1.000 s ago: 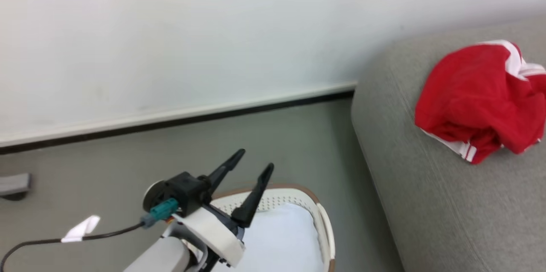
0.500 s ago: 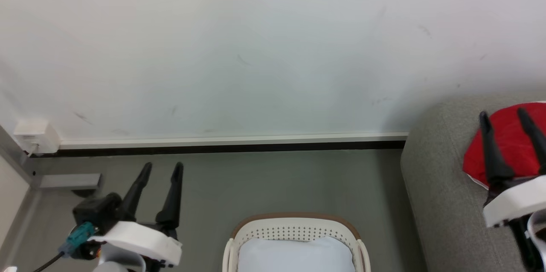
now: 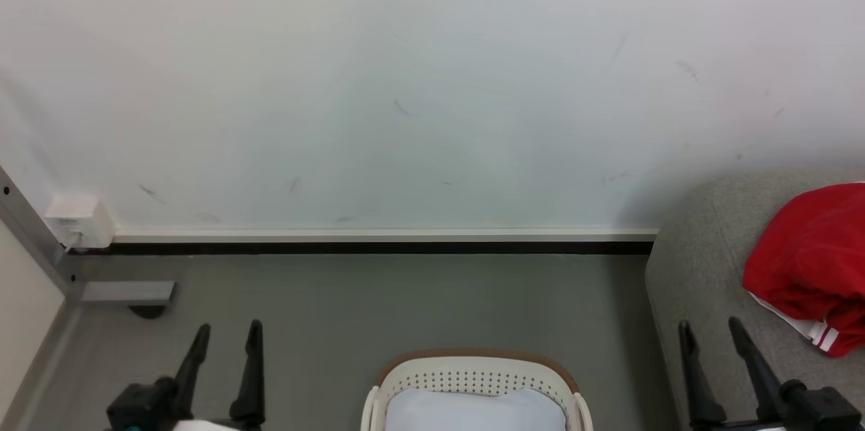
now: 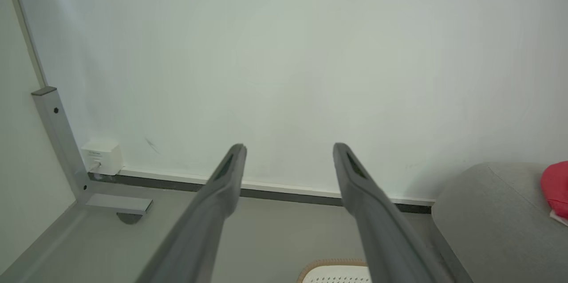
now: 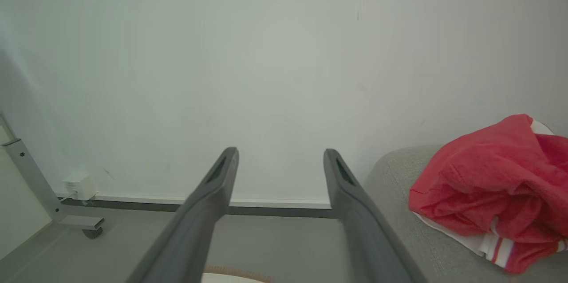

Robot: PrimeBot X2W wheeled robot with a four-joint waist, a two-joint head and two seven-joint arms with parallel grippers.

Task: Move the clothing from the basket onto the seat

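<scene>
The red jersey [image 3: 808, 262] lies crumpled on the grey sofa [image 3: 703, 282] at the right, its white striped hem showing; it is also in the right wrist view [image 5: 492, 190] and as a red edge in the left wrist view [image 4: 555, 187]. The cream basket [image 3: 476, 377] with a brown rim stands on the floor at bottom centre, a pale blue-white cloth [image 3: 473, 411] inside. My left gripper [image 3: 228, 332] is open at the lower left, over the floor. My right gripper [image 3: 710, 327] is open at the lower right, over the sofa's left side, left of the jersey and apart from it.
A white wall with a dark baseboard [image 3: 378, 247] runs behind. A grey metal frame leg [image 3: 125, 292] and a small white box [image 3: 78, 220] sit in the left corner. Grey floor [image 3: 419, 302] lies open between basket and wall.
The head camera has swung left and tilted, so the basket now sits centred. Both grippers have dropped lower in view; the right one has drawn back off the jersey, which stays on the sofa.
</scene>
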